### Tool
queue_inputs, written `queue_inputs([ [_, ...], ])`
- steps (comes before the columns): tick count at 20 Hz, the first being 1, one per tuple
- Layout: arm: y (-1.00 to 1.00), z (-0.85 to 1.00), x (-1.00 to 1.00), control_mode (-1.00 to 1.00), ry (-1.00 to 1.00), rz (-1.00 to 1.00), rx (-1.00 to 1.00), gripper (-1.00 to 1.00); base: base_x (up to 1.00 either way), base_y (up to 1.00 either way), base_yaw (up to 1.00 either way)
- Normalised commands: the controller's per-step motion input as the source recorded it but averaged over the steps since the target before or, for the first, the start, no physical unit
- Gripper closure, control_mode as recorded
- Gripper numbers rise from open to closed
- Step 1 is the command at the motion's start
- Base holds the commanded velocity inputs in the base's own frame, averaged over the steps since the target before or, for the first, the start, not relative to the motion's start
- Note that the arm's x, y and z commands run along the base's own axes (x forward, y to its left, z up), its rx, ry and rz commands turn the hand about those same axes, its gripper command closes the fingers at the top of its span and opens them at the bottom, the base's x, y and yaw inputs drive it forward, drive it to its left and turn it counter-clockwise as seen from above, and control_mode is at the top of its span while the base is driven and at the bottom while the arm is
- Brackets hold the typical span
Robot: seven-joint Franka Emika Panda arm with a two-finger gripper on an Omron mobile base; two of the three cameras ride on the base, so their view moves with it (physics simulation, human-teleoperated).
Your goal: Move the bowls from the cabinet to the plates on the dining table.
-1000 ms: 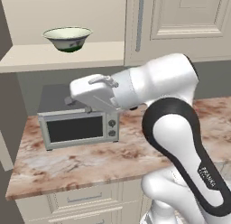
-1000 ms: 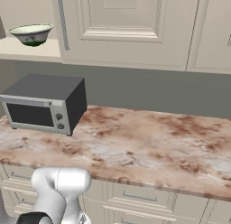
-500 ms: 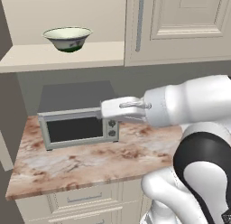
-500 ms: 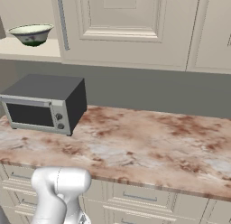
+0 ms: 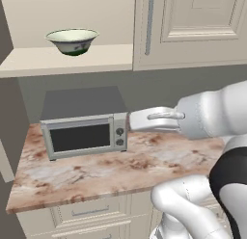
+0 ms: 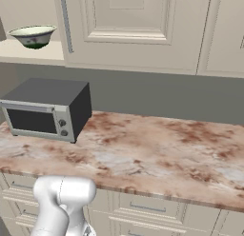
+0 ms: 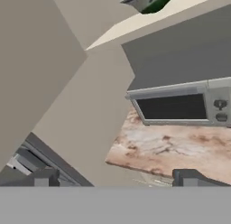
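The wide cream-white bowl with the dark green base (image 5: 72, 41) sits up on the open beige cabinet shelf (image 5: 67, 59) above the grey microwave (image 5: 84, 122), so the two-finger gripper (image 7: 115, 179) has its jaws spread wide, empty, presumably readying a reach up there.

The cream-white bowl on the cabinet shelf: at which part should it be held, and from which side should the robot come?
Grip the rim of the cream-white bowl, one finger inside and one outside, probably at its front edge. It stands upright on the open shelf, whose only free side is the front. Its wall flares from a narrow dark green base, so a grip across the whole bowl seems less secure.
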Motion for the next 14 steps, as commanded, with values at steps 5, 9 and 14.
queue_inputs([
  [5, -0.42, 0.16, -0.04, -1.0, 0.04, -0.15, -0.12, -1.0, 0.0, 0.0, 0.0],
  [9, -0.29, 0.26, -0.03, -1.0, 0.03, -0.11, -0.18, -1.0, 0.0, 0.0, 0.0],
  [14, -0.15, 0.41, -0.23, -1.0, 0.0, -0.05, -0.14, -1.0, 0.0, 0.0, 0.0],
])
